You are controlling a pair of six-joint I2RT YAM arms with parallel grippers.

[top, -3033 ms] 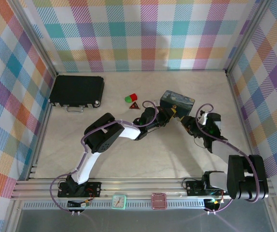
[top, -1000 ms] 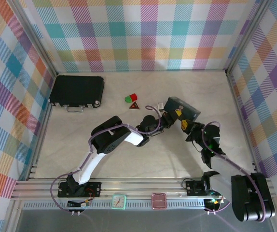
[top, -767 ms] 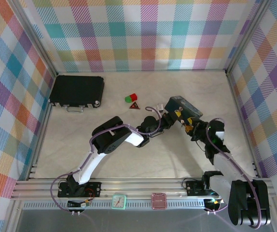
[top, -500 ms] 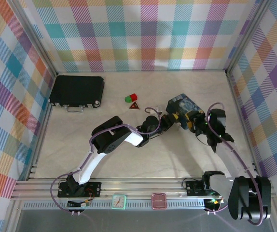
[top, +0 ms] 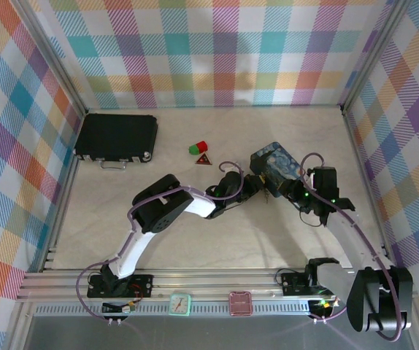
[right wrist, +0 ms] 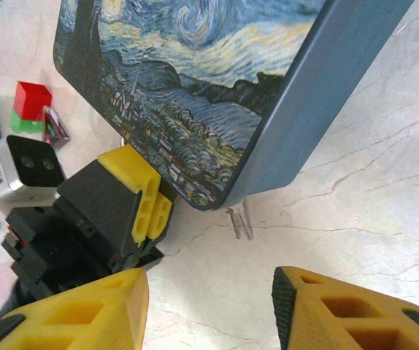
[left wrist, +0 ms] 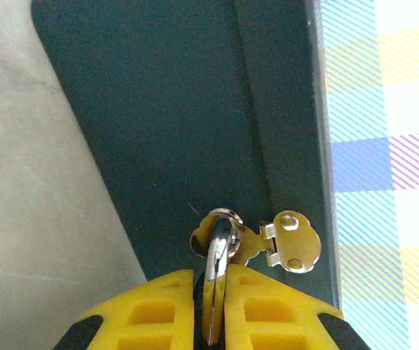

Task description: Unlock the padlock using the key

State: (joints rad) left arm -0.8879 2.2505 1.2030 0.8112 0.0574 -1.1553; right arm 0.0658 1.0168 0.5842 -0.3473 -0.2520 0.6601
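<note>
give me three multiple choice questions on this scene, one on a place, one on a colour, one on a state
1. Where does the black case lie?
A) at the near right edge
B) far left of the table
C) in the middle

2. What colours are the two small blocks by the triangle?
A) blue and yellow
B) white and black
C) red and green

3. How is the right gripper?
A) open, holding nothing
B) shut on a block
C) shut on the case

Answers: 1 B, the top view has it in the far left corner. 2 C, red sits beside green in the top view. 3 A, its yellow fingers stand apart over bare table in the right wrist view.
</note>
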